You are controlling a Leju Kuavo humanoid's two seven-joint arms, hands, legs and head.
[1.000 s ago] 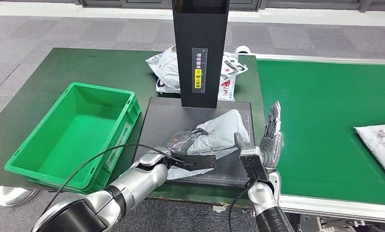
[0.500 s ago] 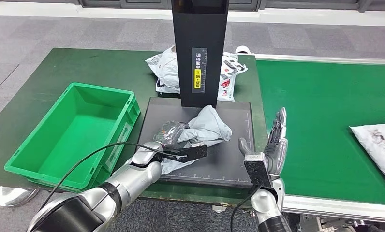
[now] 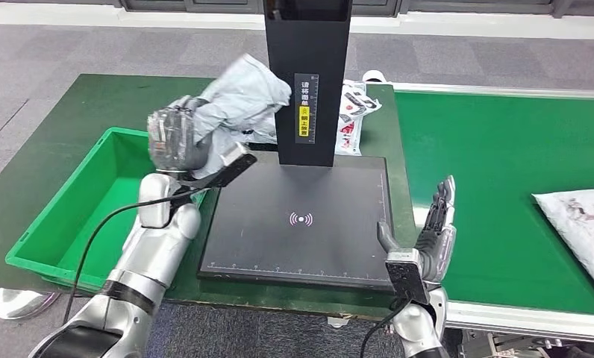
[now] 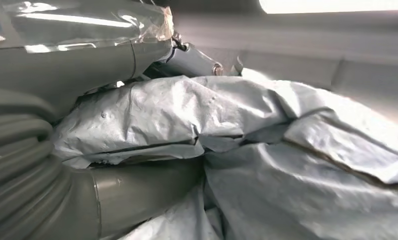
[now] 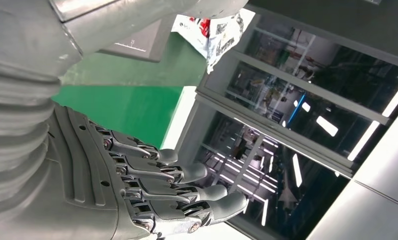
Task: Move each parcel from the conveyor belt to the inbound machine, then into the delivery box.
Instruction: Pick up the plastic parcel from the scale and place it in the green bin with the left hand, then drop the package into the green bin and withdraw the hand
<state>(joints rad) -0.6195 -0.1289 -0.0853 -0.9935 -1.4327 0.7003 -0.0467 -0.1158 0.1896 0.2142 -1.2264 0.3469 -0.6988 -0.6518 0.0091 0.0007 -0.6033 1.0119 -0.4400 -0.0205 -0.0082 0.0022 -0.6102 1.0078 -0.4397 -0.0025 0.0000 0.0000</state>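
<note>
My left hand point(image 3: 176, 140) grips a crumpled grey parcel point(image 3: 238, 97) and holds it in the air above the far right corner of the green delivery box point(image 3: 70, 216). In the left wrist view the grey parcel point(image 4: 267, 150) is pressed between the thumb and the fingers point(image 4: 137, 195). The black pad of the inbound machine point(image 3: 301, 220) lies bare, with its black post point(image 3: 307, 74) behind. My right hand point(image 3: 432, 239) stands open, fingers straight and apart, at the pad's right edge. Another white parcel point(image 3: 581, 224) lies on the green conveyor belt point(image 3: 495, 171).
Several white printed parcels point(image 3: 350, 112) lie on the green table point(image 3: 77, 112) behind the machine's post. A black cable hangs from my left arm over the box's front edge. A white printed parcel point(image 5: 214, 30) and a glass wall appear in the right wrist view.
My left hand has lifted the grey parcel off the machine's pad and carried it up and left, over the box's corner. My right hand has drawn back slightly toward me.
</note>
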